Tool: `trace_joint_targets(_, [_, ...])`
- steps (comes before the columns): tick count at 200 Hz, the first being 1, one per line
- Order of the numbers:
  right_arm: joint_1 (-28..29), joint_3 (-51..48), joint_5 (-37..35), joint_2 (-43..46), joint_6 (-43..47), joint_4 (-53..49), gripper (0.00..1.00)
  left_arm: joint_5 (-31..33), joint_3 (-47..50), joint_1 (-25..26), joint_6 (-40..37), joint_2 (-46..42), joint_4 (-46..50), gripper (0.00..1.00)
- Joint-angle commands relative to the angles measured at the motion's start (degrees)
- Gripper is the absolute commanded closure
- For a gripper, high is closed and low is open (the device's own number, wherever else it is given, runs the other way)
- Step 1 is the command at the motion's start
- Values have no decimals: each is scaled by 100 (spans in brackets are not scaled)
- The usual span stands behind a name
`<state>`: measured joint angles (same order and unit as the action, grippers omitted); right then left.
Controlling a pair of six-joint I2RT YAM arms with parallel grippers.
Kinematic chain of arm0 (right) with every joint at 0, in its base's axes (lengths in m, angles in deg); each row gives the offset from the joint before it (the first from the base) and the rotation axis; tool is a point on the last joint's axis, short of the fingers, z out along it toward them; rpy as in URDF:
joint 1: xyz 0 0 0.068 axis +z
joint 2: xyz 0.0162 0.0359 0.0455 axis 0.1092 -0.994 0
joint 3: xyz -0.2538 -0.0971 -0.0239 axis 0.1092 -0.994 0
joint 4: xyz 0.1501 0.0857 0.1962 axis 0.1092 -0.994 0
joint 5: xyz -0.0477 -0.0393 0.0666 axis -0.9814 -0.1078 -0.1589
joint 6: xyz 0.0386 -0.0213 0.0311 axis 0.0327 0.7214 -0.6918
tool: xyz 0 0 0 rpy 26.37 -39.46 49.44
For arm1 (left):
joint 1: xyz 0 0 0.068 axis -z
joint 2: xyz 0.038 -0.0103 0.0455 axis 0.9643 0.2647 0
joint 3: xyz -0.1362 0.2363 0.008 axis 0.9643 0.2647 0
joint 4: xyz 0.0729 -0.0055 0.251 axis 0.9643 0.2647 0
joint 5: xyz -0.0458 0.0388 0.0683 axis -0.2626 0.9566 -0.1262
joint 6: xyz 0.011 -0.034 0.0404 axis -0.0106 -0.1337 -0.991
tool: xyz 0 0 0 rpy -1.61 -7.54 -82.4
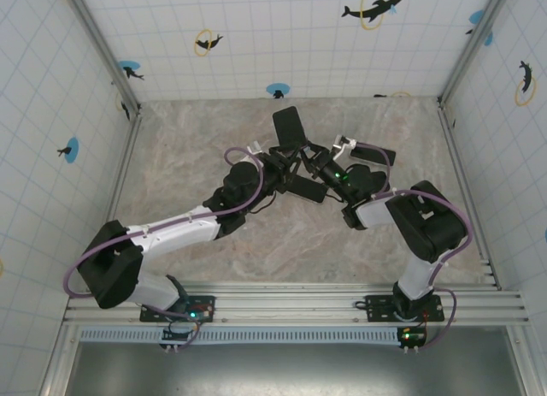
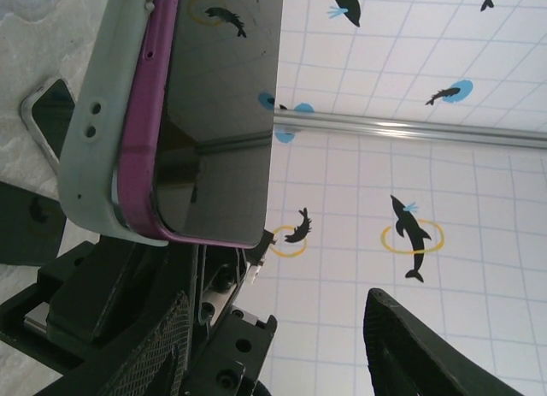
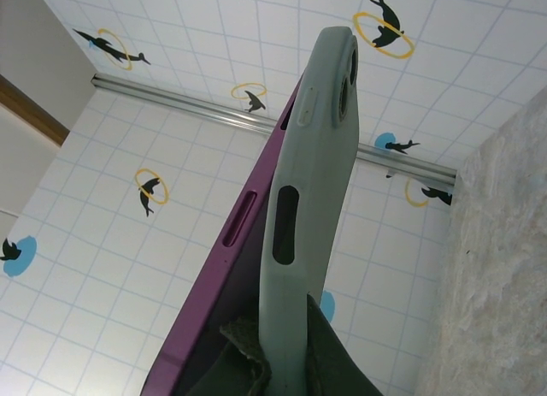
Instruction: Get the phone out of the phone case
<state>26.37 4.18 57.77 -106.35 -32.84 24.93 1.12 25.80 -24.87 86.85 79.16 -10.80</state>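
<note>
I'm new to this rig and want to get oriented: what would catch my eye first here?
A purple phone stands upright over the middle of the marbled table, partly out of its grey case. The right end effector pinches the case's lower end, while the left end effector hangs open beside it. Dolphin decals dot the tiled walls.

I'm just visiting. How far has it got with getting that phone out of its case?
Partly done: the purple-edged, black-screened phone stands away from the pale grey rubbery case along one side, but they meet at one end. In hand: the right tool is clamped on the case's lower end. The left tool is open beside it, gripping nothing. Left: pulling the phone fully free.
</note>
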Motion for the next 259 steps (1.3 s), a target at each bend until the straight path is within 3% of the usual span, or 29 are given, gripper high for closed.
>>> trace_joint_targets(1, [49,193,-78,121,89,721,98,186,69,-53,-29,-57,-149,45])
trace_joint_targets(162, [278,249,-92,122,20,870,99,448,171,-310,47,74,-319,49])
trace_joint_targets(208, [447,76,-388,156,98,1023,98,988,363,-320,354,110,-589,65])
trace_joint_targets(259, [676,29,-752,75,286,1230,99,804,-32,-320,534,426,-715,69])
